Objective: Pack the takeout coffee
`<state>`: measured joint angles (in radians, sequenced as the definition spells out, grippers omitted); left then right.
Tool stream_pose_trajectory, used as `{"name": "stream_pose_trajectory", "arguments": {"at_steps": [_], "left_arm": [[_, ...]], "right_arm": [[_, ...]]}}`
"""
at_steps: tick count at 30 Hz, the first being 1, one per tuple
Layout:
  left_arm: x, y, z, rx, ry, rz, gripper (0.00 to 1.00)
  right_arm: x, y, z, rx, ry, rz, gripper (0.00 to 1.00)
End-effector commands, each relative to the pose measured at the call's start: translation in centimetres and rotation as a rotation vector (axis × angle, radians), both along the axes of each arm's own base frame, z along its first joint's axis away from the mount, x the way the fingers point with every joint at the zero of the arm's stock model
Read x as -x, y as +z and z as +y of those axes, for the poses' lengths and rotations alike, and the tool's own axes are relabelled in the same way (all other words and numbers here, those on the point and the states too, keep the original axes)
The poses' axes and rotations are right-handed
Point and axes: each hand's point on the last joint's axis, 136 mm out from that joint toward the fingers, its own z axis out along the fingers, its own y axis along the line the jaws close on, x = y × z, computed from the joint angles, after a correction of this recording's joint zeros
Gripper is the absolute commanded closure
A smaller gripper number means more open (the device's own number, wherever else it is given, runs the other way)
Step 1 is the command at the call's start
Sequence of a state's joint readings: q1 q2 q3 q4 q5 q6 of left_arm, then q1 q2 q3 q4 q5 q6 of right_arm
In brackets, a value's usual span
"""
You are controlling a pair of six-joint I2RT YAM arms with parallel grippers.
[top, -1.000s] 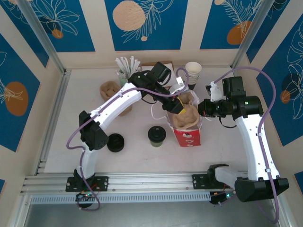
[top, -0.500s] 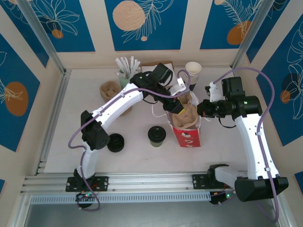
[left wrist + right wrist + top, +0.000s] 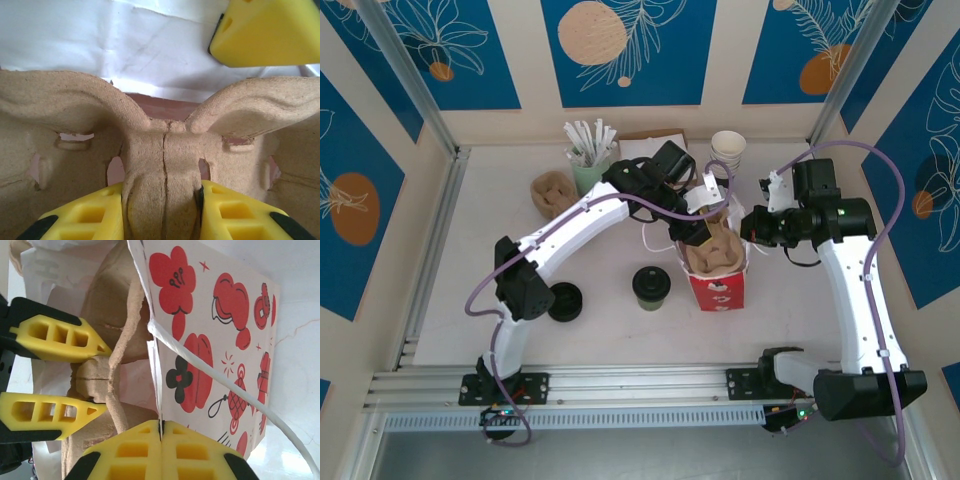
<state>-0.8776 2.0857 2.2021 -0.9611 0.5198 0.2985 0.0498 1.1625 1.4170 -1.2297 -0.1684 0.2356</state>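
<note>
At bag (image 3: 718, 288) mouth: cardboard tray (image 3: 165, 145), ridge pinched by left gripper (image 3: 162, 210); right gripper (image 3: 161, 437) nips rim; tray may snag, tipping bag

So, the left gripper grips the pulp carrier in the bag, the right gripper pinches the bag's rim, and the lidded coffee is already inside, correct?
Not quite: the top external view shows the takeout coffee standing on the table left of the bag, not inside. The left gripper does grip the pulp carrier and the right gripper the bag's rim.
</note>
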Motion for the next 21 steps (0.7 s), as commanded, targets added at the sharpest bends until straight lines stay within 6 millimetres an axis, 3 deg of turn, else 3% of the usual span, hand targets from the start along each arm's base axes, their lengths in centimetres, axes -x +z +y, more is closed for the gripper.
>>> {"name": "stream_pose_trajectory", "arguments": {"at_steps": [1, 11, 18, 21], "left_arm": [[0.7, -0.6, -0.5, -0.024, -0.035, -0.024, 0.69], [-0.6, -1.0, -0.3, -0.060, 0.035, -0.062, 0.69], [-1.6, -1.0, -0.6, -0.071, 0.100, -0.057, 0.69], [-1.7, -0.7, -0.9, -0.063, 0.128, -0.037, 0.69]], "right_arm": [[-0.4, 0.7, -0.4, -0.007, -0.043, 0.005, 1.00], [-0.8, 1.3, -1.2, 0.025, -0.082, 0.012, 0.91], [0.3, 3.6, -0.7, -0.053, -0.090, -0.002, 0.64], [1.7, 5.5, -0.8, -0.087, -0.111, -0.018, 0.61]]}}
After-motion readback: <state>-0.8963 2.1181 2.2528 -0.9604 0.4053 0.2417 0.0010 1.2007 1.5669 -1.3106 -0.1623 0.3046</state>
